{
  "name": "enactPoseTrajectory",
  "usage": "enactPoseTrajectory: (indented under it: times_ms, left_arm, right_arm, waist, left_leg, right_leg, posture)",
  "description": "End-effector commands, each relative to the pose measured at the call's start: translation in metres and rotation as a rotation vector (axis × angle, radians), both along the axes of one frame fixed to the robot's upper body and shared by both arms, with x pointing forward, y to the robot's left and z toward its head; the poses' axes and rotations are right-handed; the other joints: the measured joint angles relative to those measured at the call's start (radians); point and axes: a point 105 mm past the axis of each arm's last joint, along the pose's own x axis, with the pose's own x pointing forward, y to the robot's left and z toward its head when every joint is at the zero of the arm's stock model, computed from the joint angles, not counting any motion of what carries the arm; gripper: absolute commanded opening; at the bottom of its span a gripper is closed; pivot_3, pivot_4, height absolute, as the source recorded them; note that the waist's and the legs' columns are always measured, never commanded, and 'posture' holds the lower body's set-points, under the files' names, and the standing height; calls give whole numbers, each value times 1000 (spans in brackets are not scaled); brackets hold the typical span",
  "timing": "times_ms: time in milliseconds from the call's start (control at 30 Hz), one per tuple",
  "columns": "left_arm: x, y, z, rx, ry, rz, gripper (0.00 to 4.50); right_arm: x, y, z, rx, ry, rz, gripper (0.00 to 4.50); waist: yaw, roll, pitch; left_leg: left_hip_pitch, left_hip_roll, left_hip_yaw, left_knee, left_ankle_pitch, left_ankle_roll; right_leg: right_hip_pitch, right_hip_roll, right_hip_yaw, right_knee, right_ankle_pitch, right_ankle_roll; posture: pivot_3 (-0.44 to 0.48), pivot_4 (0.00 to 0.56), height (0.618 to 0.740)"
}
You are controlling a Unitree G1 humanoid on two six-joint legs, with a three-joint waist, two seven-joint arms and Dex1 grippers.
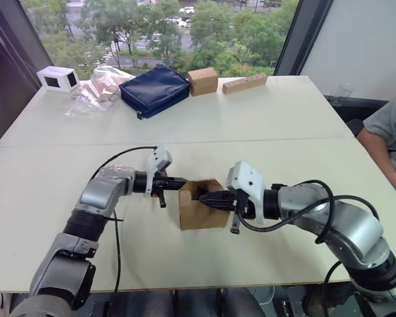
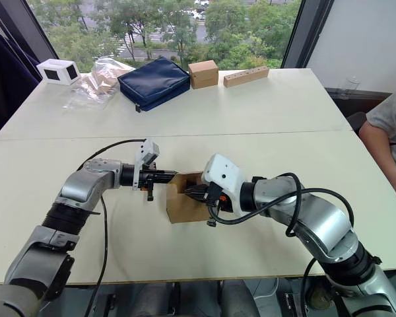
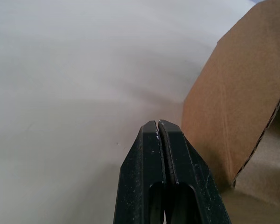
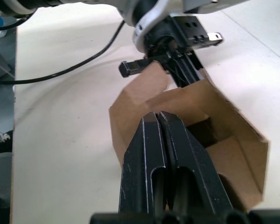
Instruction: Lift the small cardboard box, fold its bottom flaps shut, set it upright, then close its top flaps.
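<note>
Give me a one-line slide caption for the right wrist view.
Right gripper, fingers shut, reaches into the open small cardboard box while the left gripper is at its left side.

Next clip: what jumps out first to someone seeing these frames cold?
The small plain brown cardboard box stands open-topped near the pale table's front edge. Both black two-fingered grippers meet at it, fingers shut: the left gripper at its left side, the right gripper poking into the opening. A navy blue fabric pouch lies at the far edge.
</note>
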Motion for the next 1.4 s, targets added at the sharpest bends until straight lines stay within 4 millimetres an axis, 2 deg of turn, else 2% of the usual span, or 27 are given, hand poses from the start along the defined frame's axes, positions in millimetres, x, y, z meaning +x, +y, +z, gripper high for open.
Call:
enactPoseTrajectory:
  times_ms: [33, 233, 433, 633, 800, 867, 900, 967, 1100, 1233, 1300, 1400]
  left_arm:
    - [1, 1, 9, -18, -34, 1, 30]
    - [0, 1, 9, -20, -34, 3, 30]
    - [-10, -2, 4, -10, 1, -41, 30]
    - [-8, 0, 1, -9, -1, -15, 30]
    - [5, 10, 12, -32, -46, 72, 30]
    - [10, 18, 22, -57, -66, 121, 30]
    - [11, 24, 34, -92, -67, 144, 30]
    - [0, 35, 53, -139, -54, 138, 30]
    - [-36, 43, 64, -140, 12, 49, 30]
    - [-71, 39, 59, -111, 83, -36, 30]
    - [-78, 33, 51, -89, 101, -50, 30]
    - [-78, 26, 39, -57, 96, -46, 30]
  right_arm:
    - [-4, 3, 0, -8, -35, 26, 0]
    - [-4, 6, -10, -31, -41, 22, 0]
    - [1, 5, -16, -47, -56, 8, 0]
    - [1, 5, -21, -59, -49, 12, 0]
    - [0, 6, -22, -57, -46, 19, 0]
    - [-1, 6, -22, -56, -47, 21, 0]
    - [0, 6, -21, -51, -49, 22, 0]
    - [1, 6, -19, -44, -55, 23, 0]
    - [3, 6, -16, -33, -60, 24, 0]
    - [6, 5, -15, -29, -62, 25, 0]
    - [8, 5, -15, -28, -62, 27, 0]
    - [9, 6, -16, -30, -62, 30, 0]
  waist:
    - [-1, 0, 0]
    - [-2, 0, 0]
    - [-2, 0, 0]
    - [-1, 0, 0]
    - [-1, 0, 0]
    - [-1, 0, 0]
    - [-2, 0, 0]
    - [-7, 0, 0]
    - [-8, 0, 0]
    - [-1, 0, 0]
    - [1, 0, 0]
    - [0, 0, 0]
  left_leg:
    - [0, 0, 0, 0, 0, 0]
    - [0, 0, 0, 0, 0, 0]
    - [0, 0, 0, 0, 0, 0]
    - [0, 0, 0, 0, 0, 0]
    - [0, 0, 0, 0, 0, 0]
    - [0, 0, 0, 0, 0, 0]
    - [0, 0, 0, 0, 0, 0]
    - [0, 1, 0, 0, 0, 0]
    - [0, 1, 0, -1, 0, 0]
    - [1, 1, 0, -1, 0, 0]
    - [1, 1, -1, -1, 0, 0]
    - [1, 0, -1, -1, 0, 0]
  right_leg:
    - [0, 0, 0, 0, 0, 0]
    - [0, 0, 0, 0, 0, 0]
    - [0, 0, 0, 0, 0, 0]
    - [0, 0, 0, 0, 0, 0]
    - [0, 0, 0, 0, 0, 0]
    - [0, 0, 0, 0, 0, 0]
    - [0, 0, 0, 0, 0, 0]
    - [0, 0, 0, 0, 0, 0]
    - [-1, 0, 0, 0, 0, 0]
    - [0, -1, 0, 0, 0, 0]
    - [1, -1, 0, 0, 0, 0]
    - [1, -1, 0, -1, 0, 0]
  posture:
    - [0, 150, 740]
    - [0, 150, 740]
    - [0, 150, 740]
    - [0, 150, 740]
    - [0, 150, 740]
    - [0, 150, 740]
    - [0, 150, 740]
    - [0, 150, 740]
    - [0, 150, 740]
    - [0, 150, 740]
    - [0, 150, 740]
    - [0, 150, 740]
